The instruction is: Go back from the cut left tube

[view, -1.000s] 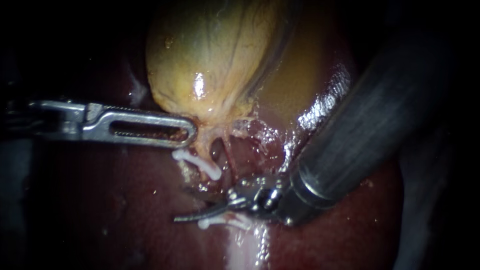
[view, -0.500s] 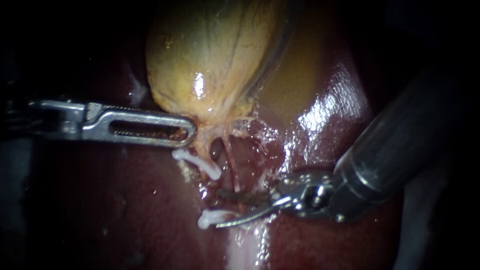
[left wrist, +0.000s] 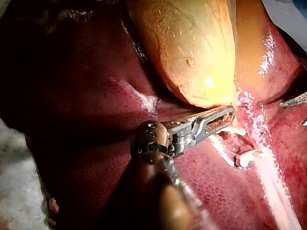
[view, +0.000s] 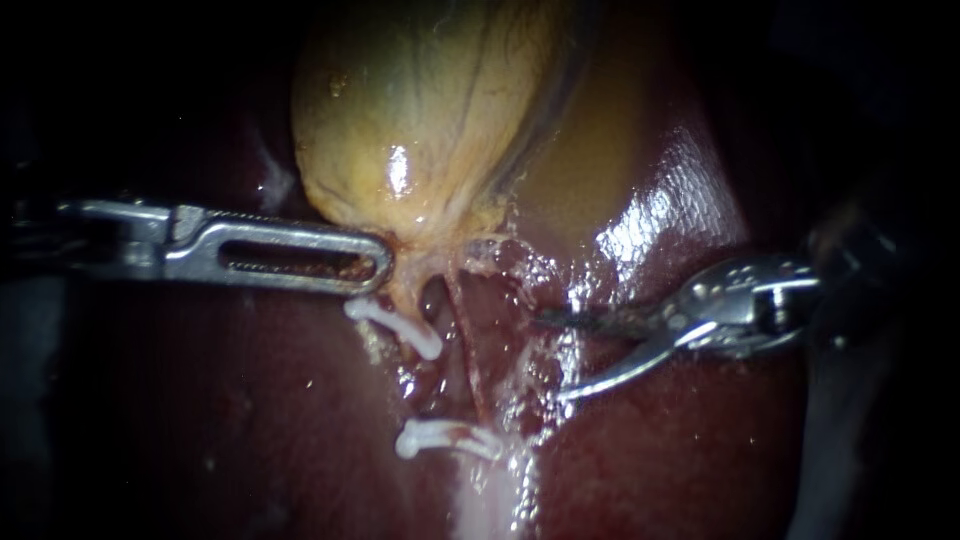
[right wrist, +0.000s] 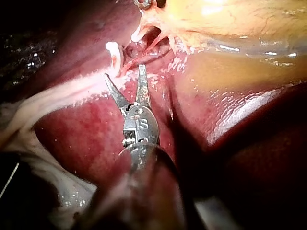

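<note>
Steel blades of the right instrument (view: 556,357) stand apart in a narrow V with nothing between them. Its shaft enters the endoscope view from three o'clock and the tips point toward nine o'clock, just off the wet liver (view: 250,420). The cut left tube (view: 408,297) lies at the centre of that view, at nine o'clock from those tips and clear of them. It drops from the neck of the gallbladder (view: 420,120) at twelve o'clock. One white clip (view: 395,328) crosses its upper stump, and a second clip (view: 435,436) sits at six o'clock from the first, with a gap between them.

Judging by that clearance, the retreat looks well under way. The next move calls for drawing straight out toward three o'clock, blades kept off the liver and off the thin red strand beside the stump.

The left instrument (view: 385,265) lies level from nine o'clock, and its slotted jaws appear closed on the gallbladder's neck, holding it taut.
</note>
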Action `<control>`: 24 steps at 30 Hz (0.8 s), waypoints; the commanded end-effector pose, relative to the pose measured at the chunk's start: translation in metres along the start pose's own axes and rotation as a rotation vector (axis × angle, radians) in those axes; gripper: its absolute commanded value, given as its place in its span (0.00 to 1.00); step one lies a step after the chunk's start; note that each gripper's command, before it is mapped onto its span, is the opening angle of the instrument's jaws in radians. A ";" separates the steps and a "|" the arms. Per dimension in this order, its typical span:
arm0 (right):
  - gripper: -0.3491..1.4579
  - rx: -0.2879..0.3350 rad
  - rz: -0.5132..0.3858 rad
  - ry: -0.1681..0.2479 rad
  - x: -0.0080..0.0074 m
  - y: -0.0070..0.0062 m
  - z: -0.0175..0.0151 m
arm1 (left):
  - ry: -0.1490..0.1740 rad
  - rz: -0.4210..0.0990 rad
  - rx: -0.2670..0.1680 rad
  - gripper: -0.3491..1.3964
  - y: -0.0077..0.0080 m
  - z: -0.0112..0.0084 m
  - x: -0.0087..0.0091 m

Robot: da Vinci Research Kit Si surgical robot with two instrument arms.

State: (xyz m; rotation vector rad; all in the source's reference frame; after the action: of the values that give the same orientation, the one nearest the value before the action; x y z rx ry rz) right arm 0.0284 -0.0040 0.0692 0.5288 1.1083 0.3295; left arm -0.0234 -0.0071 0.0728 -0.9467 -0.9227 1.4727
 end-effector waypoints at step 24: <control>0.98 -0.040 -0.057 0.007 0.0003 0.0001 -0.0011 | -0.001 0.013 0.001 0.00 -0.0023 0.0050 -0.0008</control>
State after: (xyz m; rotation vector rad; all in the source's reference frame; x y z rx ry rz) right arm 0.0276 -0.0035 0.0686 0.4527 1.1180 0.3058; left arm -0.0274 -0.0079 0.0771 -0.9555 -0.9191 1.4834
